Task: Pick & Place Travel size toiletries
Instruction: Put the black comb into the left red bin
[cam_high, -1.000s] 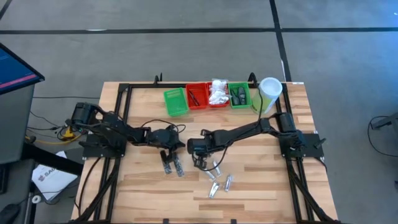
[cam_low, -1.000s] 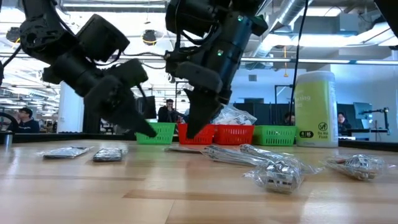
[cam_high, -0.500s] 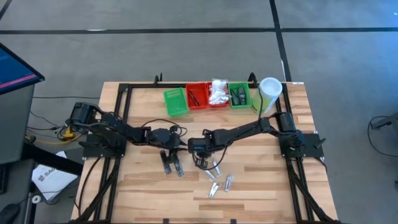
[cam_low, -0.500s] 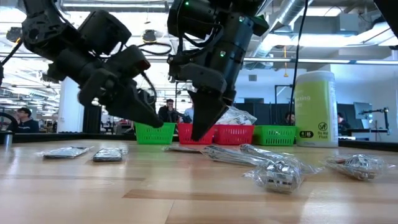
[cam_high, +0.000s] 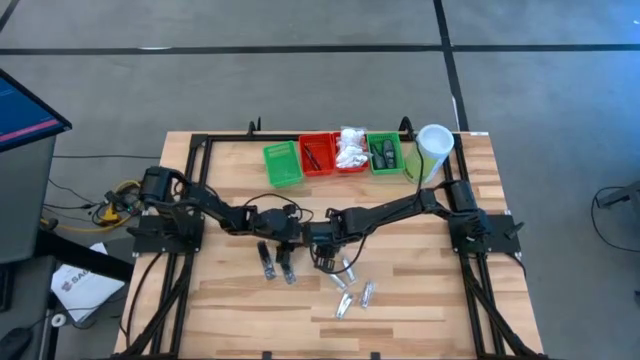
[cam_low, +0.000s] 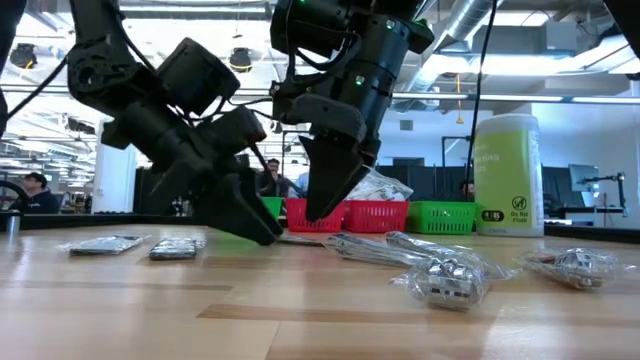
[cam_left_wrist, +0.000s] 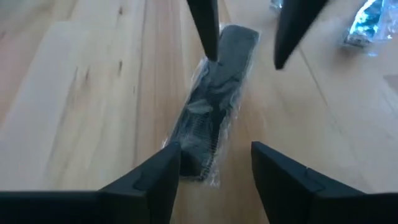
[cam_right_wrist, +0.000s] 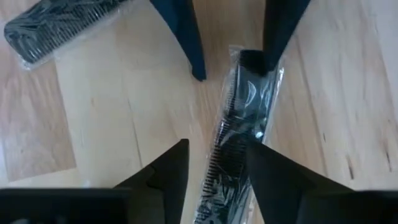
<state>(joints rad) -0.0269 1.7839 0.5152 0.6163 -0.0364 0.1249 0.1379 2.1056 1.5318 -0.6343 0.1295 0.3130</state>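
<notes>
1. Floor (cam_high: 300, 90): grey, smooth, crossed by dark lines.
2. Table (cam_high: 230, 310): pale wooden planks, carrying a black metal frame (cam_high: 200, 150).
3. Monitor (cam_high: 25, 110): blue-lit screen, beside the table's left edge.
4. Ceiling (cam_low: 560, 40): exposed ducts and pipes, round hanging lamps (cam_low: 240, 60).
5. Room beyond: open workspace, white walls, dark equipment, seated people (cam_low: 40, 190) in the distance.

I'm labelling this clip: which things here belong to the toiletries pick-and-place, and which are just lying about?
Job: wrapped black combs, silver tubes, white packets.
Lying about: pale green cylinder, left green tray.
</notes>
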